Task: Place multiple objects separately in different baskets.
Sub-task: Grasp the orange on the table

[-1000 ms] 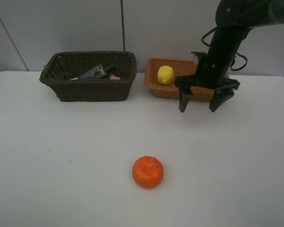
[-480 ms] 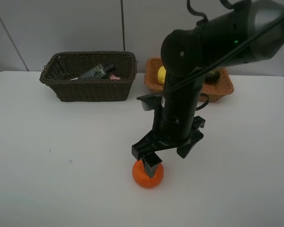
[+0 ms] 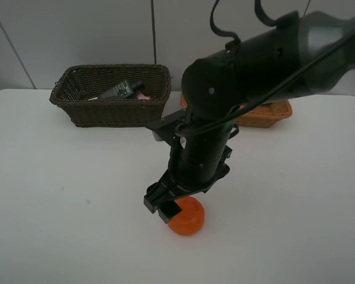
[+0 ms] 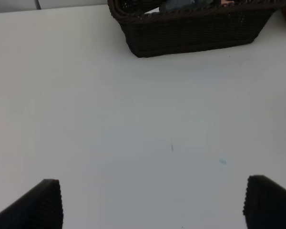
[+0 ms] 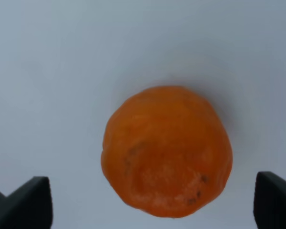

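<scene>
The orange (image 3: pixel 189 219) lies on the white table near the front middle. My right gripper (image 3: pixel 176 212) is down over it, open, with one finger on each side. In the right wrist view the orange (image 5: pixel 167 150) sits between the two dark fingertips (image 5: pixel 26 202) with gaps on both sides. The dark brown basket (image 3: pixel 109 115) stands at the back left and holds a dark grey bottle (image 3: pixel 119 90) and something pink (image 3: pixel 143 94). The light orange-tan basket (image 3: pixel 266 115) is mostly hidden behind my right arm. My left gripper (image 4: pixel 157 205) is open and empty above bare table.
The left wrist view shows the dark brown basket (image 4: pixel 190 33) ahead across bare white table (image 4: pixel 133 119). My right arm (image 3: pixel 225 89) spans the middle of the exterior view and hides what is in the light basket. A grey wall stands behind the table.
My right arm has swung from the light basket to the front middle and come down with its open fingers on either side of the orange. The orange has not moved.
</scene>
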### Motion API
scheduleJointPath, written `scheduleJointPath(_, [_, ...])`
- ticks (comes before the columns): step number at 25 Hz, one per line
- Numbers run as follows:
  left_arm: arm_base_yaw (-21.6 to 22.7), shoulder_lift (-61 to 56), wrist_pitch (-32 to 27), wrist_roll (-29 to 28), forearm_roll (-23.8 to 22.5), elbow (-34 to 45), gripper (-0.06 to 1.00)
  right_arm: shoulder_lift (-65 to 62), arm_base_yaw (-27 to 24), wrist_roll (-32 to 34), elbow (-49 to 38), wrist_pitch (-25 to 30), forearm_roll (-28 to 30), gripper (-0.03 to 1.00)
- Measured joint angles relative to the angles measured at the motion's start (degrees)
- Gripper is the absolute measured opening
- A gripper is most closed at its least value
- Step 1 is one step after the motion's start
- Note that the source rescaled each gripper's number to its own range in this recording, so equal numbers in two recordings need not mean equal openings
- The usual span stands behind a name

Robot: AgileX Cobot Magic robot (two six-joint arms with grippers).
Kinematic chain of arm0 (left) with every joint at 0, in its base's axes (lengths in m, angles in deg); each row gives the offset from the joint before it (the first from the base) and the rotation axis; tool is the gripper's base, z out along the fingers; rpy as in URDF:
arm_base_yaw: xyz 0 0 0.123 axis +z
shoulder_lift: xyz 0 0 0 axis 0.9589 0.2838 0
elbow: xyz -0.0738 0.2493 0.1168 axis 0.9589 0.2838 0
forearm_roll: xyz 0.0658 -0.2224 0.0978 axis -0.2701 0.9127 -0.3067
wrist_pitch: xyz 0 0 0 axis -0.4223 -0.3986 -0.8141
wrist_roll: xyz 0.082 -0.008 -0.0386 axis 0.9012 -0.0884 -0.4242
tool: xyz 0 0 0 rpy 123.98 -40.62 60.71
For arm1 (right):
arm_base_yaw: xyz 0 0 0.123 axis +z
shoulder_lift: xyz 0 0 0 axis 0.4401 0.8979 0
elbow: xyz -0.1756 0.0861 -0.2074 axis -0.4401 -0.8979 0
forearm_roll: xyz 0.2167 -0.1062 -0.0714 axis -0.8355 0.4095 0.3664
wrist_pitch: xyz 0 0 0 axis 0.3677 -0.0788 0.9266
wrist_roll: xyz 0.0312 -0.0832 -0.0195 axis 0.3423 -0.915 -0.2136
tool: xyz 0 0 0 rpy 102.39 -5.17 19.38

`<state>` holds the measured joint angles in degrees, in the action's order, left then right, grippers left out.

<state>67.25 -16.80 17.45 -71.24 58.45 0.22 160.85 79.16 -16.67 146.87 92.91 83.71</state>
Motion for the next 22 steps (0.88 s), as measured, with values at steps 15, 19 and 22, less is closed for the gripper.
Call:
scheduleJointPath(15, [0.00, 0.00, 0.00, 0.00, 0.00, 0.00, 1.00, 4.40, 0.00, 0.11, -1.15, -4.67, 0.42, 1.00])
scheduleJointPath(19, [0.00, 0.00, 0.00, 0.00, 0.00, 0.00, 1.00, 4.40, 0.00, 0.11, -3.69, -6.61, 0.36, 1.00])
scheduleJointPath(22, [0.00, 0.00, 0.00, 0.00, 0.00, 0.00, 1.00, 4.56, 0.00, 0.11, -5.26, -8.36, -0.12, 1.00])
